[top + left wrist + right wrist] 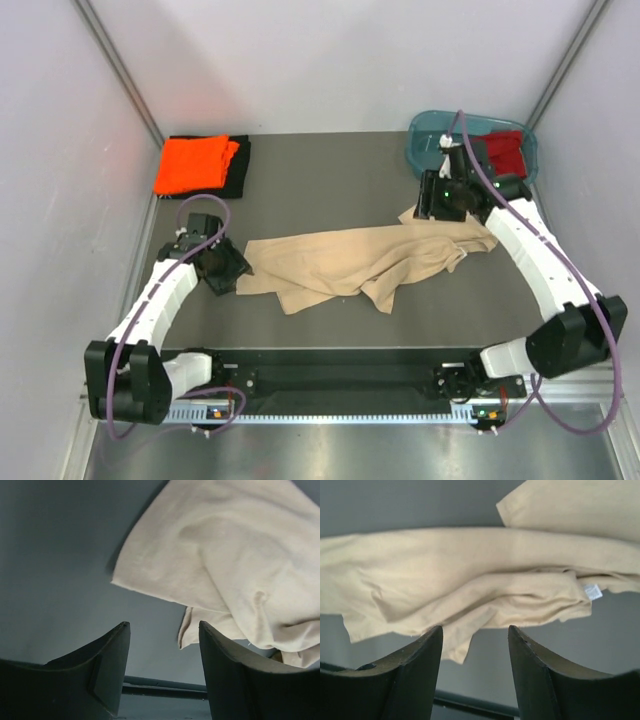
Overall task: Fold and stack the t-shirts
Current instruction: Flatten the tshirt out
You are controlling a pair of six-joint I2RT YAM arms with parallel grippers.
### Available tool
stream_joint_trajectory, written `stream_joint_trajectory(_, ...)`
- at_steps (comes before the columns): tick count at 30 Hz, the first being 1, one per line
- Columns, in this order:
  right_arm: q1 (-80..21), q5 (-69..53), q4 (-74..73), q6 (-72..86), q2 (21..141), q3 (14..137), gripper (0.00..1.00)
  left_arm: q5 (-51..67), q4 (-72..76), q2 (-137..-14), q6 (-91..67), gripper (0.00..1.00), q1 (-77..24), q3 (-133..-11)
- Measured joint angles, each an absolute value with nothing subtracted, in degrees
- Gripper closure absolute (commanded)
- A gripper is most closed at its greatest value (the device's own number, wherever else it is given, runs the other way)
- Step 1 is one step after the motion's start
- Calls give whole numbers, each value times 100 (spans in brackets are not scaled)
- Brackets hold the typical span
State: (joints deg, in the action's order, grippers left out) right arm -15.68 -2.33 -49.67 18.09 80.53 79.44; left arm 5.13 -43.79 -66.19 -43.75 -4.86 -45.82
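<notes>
Cloth: beige-tan t-shirt point(360, 262) lies crumpled across mid table point(330, 170) | left tool point(232, 270) wide, holding nothing, beside its left end | right tool point(440, 203) wide, holding nothing, at its right end | orange t-shirt point(195, 163) folded on black t-shirt point(243, 165), far left | dark red t-shirt point(505, 150) in teal tub point(425, 130)

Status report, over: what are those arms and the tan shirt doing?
Left gripper, right gripper open, empty. Beige shirt crumpled between them, unfolded. Nothing blocking it.

Plain beige-tan t-shirt point(370, 262) on dark grey counter point(330, 190); far left, orange t-shirt point(195, 165) over black t-shirt point(243, 168); far right, red t-shirt point(505, 150), teal tub point(422, 128).
</notes>
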Motion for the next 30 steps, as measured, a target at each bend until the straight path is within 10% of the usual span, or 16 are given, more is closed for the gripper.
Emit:
stream_joint_trajectory(25,-2493,-469,-5443,1822,7109,6582,49,-412,-3933,-7771,-5417,51,-416,-3975)
stream_joint_trajectory(30,-2543,-471,-5448,1820,7098,6392,50,-388,-3791,-7907,-5435,72,-414,-4036)
